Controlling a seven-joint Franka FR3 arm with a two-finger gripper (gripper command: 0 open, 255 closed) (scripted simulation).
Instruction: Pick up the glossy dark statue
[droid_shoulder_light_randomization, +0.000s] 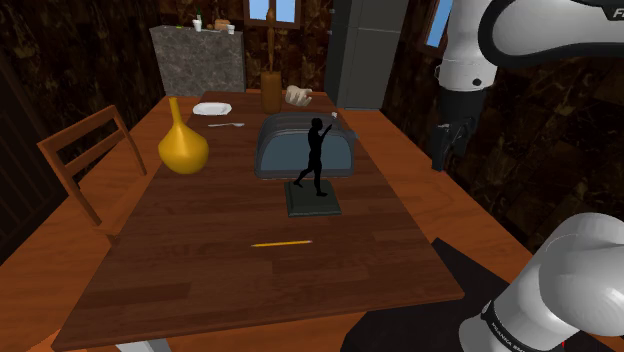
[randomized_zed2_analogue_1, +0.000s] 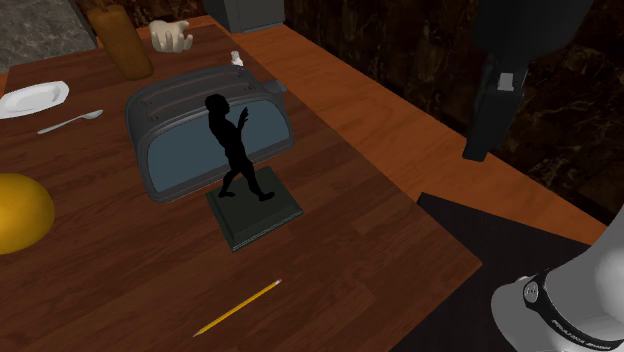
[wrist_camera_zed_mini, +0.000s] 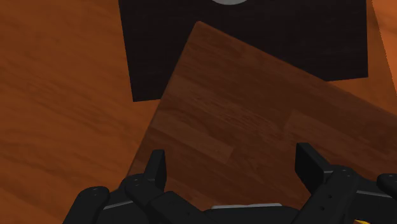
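Note:
The statue (droid_shoulder_light_randomization: 316, 153) (randomized_zed2_analogue_1: 236, 148) is a glossy black walking figure on a dark square base (randomized_zed2_analogue_1: 254, 216), upright in the middle of the wooden table (droid_shoulder_light_randomization: 200, 270). My black gripper (droid_shoulder_light_randomization: 447, 158) (randomized_zed2_analogue_1: 483, 148) hangs off the table's edge, well to the shoulder view's right of the statue and above the orange floor. In the wrist view the gripper (wrist_camera_zed_mini: 230, 160) is open, its fingers (wrist_camera_zed_mini: 154, 167) wide apart with nothing between them, looking down on a table corner (wrist_camera_zed_mini: 254, 127) and the black stand beneath it.
A grey toaster-like box (droid_shoulder_light_randomization: 300, 140) stands right behind the statue. A yellow vase (droid_shoulder_light_randomization: 182, 148), a plate (droid_shoulder_light_randomization: 212, 108), a spoon (droid_shoulder_light_randomization: 226, 125) and a brown jar (droid_shoulder_light_randomization: 271, 90) lie farther back. A yellow pencil (droid_shoulder_light_randomization: 281, 243) lies in front. A wooden chair (droid_shoulder_light_randomization: 85, 160) stands at the shoulder view's left.

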